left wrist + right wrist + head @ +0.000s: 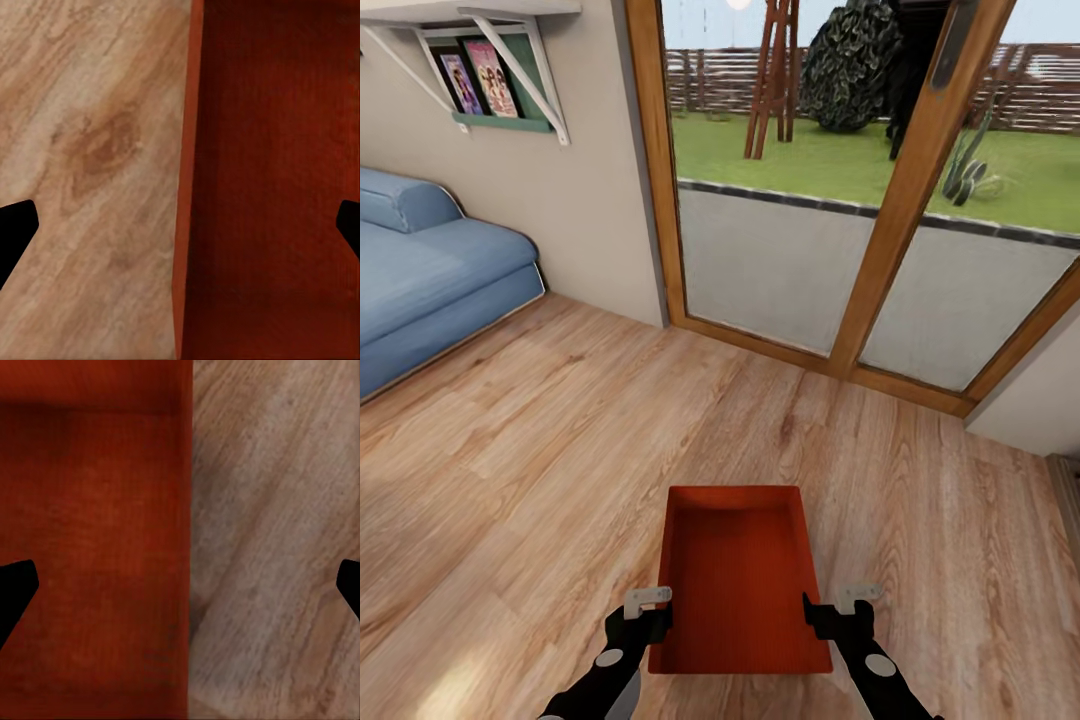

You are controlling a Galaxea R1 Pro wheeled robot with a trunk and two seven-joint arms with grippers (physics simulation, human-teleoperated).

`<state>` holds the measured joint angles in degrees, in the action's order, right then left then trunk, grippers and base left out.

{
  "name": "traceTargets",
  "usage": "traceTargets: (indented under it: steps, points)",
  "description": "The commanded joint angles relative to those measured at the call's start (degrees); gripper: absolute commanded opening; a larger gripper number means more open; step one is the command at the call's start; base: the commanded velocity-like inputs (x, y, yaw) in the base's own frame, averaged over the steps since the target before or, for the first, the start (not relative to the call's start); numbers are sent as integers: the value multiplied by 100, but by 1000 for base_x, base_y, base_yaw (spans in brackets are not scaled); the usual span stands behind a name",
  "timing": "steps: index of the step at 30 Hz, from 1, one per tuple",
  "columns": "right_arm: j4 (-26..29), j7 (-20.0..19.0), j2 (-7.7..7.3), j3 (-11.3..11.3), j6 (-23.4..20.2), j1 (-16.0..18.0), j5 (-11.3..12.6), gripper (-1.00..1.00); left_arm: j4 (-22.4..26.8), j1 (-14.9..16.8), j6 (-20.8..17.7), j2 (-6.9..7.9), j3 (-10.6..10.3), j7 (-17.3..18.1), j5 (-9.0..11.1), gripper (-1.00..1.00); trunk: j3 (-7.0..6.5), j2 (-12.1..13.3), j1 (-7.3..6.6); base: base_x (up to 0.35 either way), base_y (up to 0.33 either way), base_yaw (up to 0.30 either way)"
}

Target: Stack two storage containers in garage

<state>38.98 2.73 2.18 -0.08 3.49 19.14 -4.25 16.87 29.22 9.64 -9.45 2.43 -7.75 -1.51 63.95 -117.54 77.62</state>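
Progress looked slight: one storage container [740,575], an orange-red open-topped box with thin plain walls, sat on the living room's light wood plank floor [540,440] near the glass doors [860,200], garage unreached. The left gripper [180,225] and right gripper [180,585] each gaped wide astride a side wall, gripping nothing.

- My left gripper [647,611] is black, with a pale grey tab on top.
- My right gripper [832,607] matches it.
- Both black forearms carry round grey discs.
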Motion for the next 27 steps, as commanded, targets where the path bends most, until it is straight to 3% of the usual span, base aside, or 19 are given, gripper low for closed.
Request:
traceTargets:
  steps: [1,8,18,27]
  points:
    - [-4,26,2,-1,14,2,-46,100,-4,1,25,-4,24,-7,-16,100,22,-43,22,0,0,0]
    - [-5,26,2,-1,15,2,-41,100,-4,3,26,2,24,-7,-16,100,148,-324,175,0,0,0]
    - [-5,25,2,-1,20,2,-32,100,-8,0,29,-5,30,-7,-22,100,148,-324,175,0,0,0]
    - [-5,23,2,-1,20,2,-32,100,-4,0,20,-11,30,-7,-16,100,291,-644,351,0,0,0]
